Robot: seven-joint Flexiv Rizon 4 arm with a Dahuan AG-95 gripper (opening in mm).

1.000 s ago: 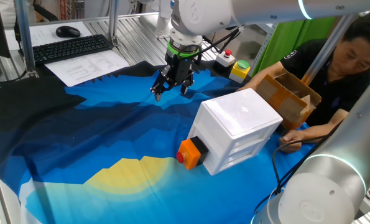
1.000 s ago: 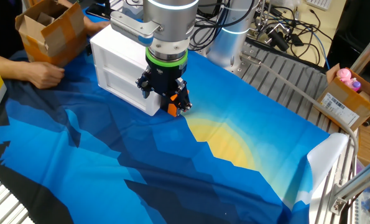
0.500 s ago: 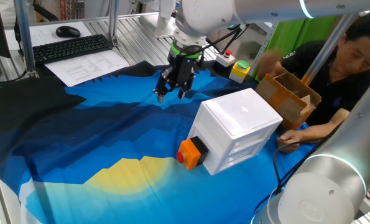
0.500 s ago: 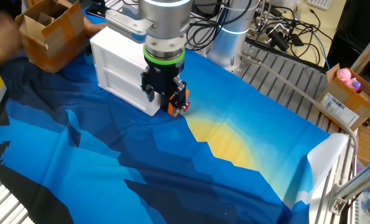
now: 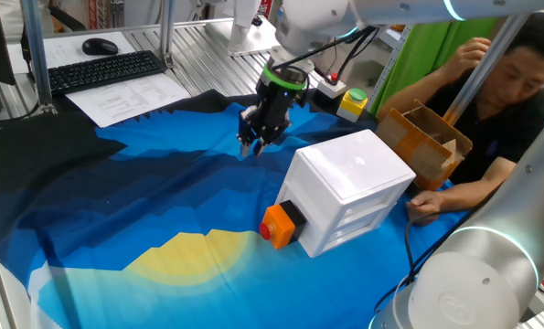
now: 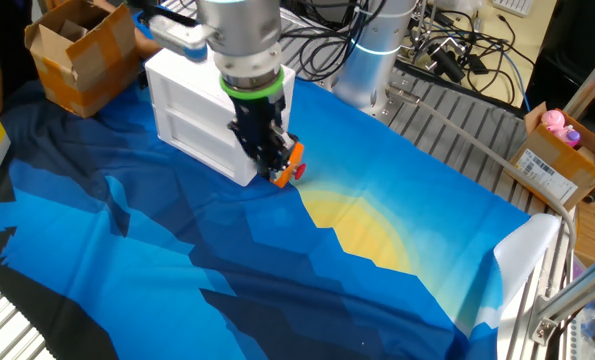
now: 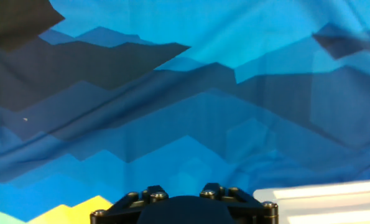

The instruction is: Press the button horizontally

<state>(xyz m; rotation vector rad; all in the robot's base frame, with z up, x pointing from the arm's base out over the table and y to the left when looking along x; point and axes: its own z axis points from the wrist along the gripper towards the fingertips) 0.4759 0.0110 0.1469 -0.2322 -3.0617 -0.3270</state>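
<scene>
Here we see 1 button point(image 5: 265, 234), small, red and round, set in the face of an orange cube housing point(image 5: 278, 223) with a black base behind it. The housing is fixed low on the side of 1 white box point(image 5: 349, 187), which stands on the blue cloth point(image 5: 144, 210) near its yellow patch. The button's axis lies level with the table (its face is upright, not turned toward the ceiling), and it points away from the box, out over the cloth toward the yellow patch. In the other fixed view the button point(image 6: 299, 171) shows just past the arm, at the box's near lower corner.

We count 1 gripper point(image 5: 251, 144). It hangs tilted above the cloth beside the far corner of the white box, apart from the button and not touching it. Its fingers are partly closed: one fixed view shows a small gap between their tips, and the hand view shows the black mount and cloth but no fingertips.

Around the scene we count 2 brown cardboard boxes point(image 5: 425, 142), 1 yellow box with a green button point(image 5: 353, 100), 1 pale box with a red button point(image 5: 329, 87), 1 keyboard point(image 5: 102, 69) and 1 person point(image 5: 500, 91) behind one of the cardboard boxes.
</scene>
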